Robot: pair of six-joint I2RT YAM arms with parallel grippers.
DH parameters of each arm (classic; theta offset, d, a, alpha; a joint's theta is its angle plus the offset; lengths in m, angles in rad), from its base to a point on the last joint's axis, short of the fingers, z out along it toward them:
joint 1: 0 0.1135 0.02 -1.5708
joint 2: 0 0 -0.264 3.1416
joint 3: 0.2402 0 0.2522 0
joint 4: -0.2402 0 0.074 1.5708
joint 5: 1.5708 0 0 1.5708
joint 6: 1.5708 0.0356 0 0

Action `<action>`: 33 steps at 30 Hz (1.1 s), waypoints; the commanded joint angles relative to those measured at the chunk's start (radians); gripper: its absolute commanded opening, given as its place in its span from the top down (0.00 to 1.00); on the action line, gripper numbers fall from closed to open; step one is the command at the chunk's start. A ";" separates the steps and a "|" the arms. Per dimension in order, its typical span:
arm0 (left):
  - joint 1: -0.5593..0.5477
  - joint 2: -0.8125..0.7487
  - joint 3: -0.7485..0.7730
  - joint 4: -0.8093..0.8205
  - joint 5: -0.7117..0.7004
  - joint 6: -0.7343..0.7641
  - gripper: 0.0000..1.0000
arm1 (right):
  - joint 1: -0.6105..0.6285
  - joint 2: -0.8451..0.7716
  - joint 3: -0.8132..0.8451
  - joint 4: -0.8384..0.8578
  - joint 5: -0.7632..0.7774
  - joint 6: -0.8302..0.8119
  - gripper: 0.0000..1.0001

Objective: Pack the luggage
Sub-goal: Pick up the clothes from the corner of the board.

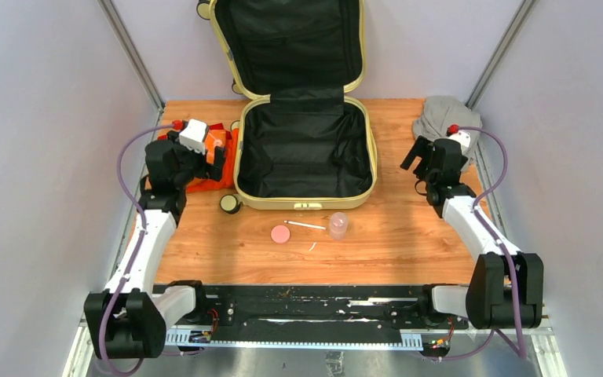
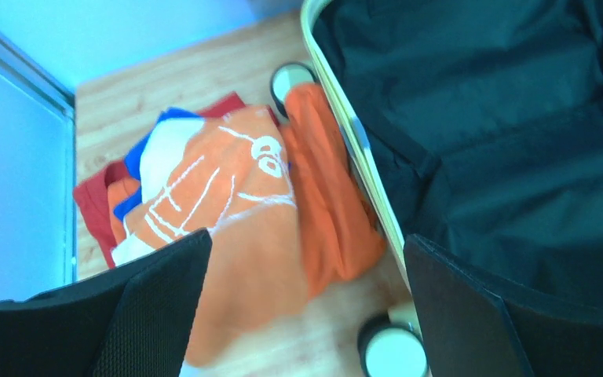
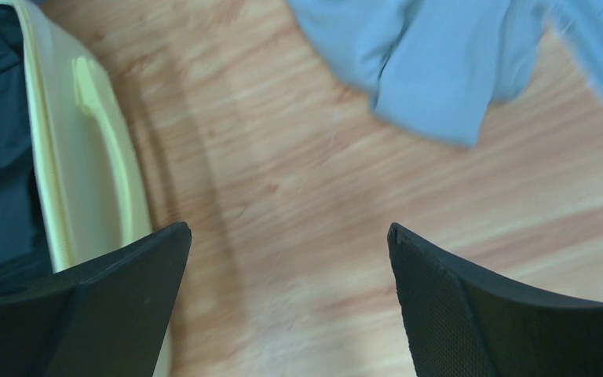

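Note:
The luggage (image 1: 306, 203), a pale yellow suitcase, lies open mid-table, its black lining bare and its lid (image 1: 286, 39) propped against the back wall. My left gripper (image 1: 213, 161) hovers open over a pile of orange, red and blue clothes (image 1: 204, 179) beside the case's left wall. In the left wrist view the gripper (image 2: 306, 239) is above the orange garment (image 2: 235, 204), with the luggage rim (image 2: 353, 149) on the right. My right gripper (image 1: 418, 157) is open over bare wood, between the luggage shell (image 3: 86, 157) and a grey cloth (image 3: 432, 63).
The grey cloth (image 1: 444, 116) sits bunched at the back right corner. In front of the case lie a pink disc (image 1: 280, 234), a clear cup (image 1: 338, 225) and a thin white stick (image 1: 306, 225). A suitcase wheel (image 1: 229, 204) shows at the front left corner.

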 commanded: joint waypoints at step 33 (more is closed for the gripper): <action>-0.095 0.520 0.394 -0.368 -0.307 -0.090 0.13 | 0.613 0.012 0.358 -0.560 0.043 0.022 0.11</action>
